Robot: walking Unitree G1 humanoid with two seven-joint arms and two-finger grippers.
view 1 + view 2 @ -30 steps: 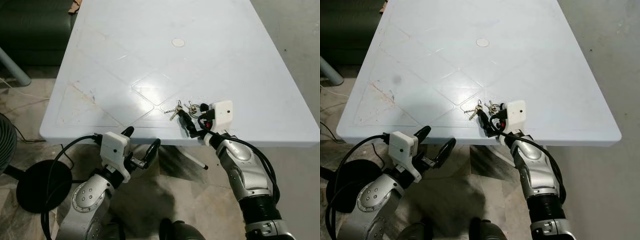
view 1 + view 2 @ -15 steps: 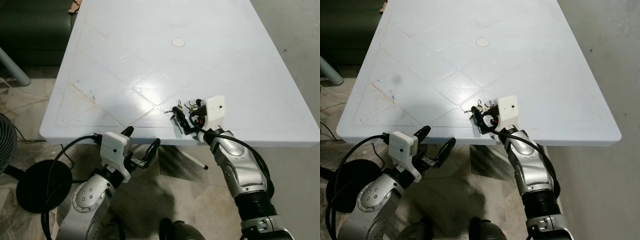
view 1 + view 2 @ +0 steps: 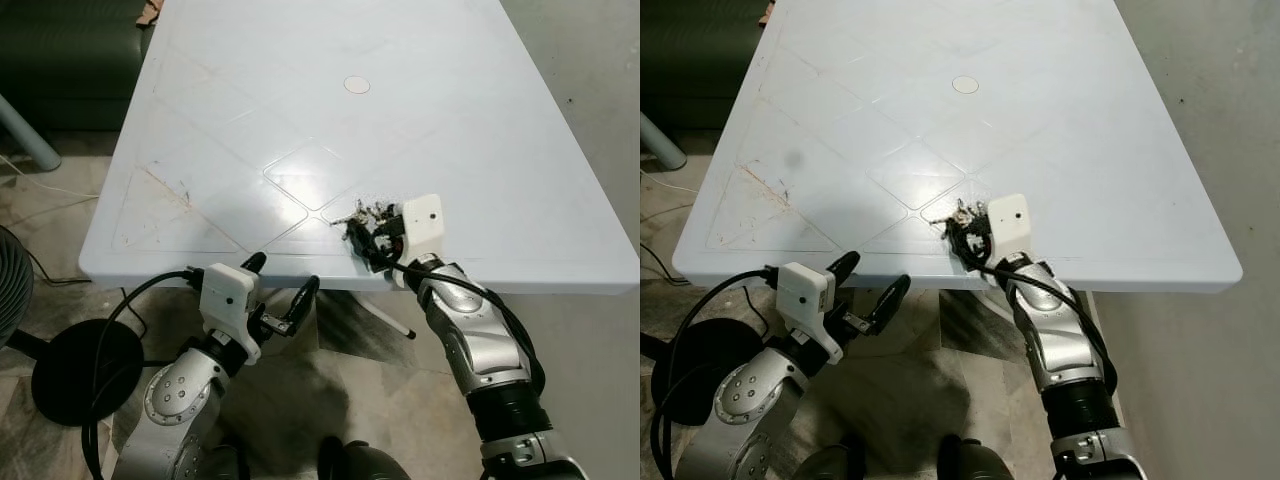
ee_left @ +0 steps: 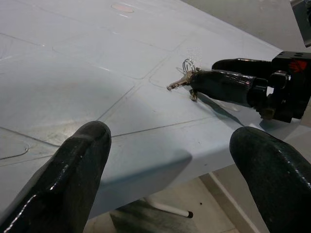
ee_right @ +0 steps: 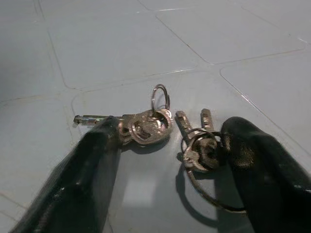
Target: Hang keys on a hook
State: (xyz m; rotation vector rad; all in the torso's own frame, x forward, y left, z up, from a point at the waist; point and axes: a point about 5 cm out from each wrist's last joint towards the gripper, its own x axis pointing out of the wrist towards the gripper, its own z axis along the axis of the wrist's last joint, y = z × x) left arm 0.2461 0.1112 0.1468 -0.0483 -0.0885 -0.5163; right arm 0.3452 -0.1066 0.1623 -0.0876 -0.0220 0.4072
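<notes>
A bunch of silver keys (image 3: 371,211) on rings lies on the pale blue table (image 3: 300,90), close to its front edge. My right gripper (image 3: 368,229) rests on the tabletop, open, with one black finger on each side of the bunch. In the right wrist view the keys (image 5: 150,124) lie between the fingers (image 5: 92,165); one finger covers a key blade and the other touches the ring cluster (image 5: 199,145). My left gripper (image 3: 285,275) hangs open just below the table's front edge, its fingers (image 4: 77,165) wide apart and holding nothing.
A white round cap (image 3: 356,85) sits in the middle of the table. A dark sofa (image 3: 60,50) stands at the far left. On the floor at the left are a black round base (image 3: 70,370) and cables. A table leg (image 3: 390,320) slants under the front edge.
My right gripper has barely shifted over the keys, and its fingers have drawn closer around the bunch. The left arm has stayed where it was.
</notes>
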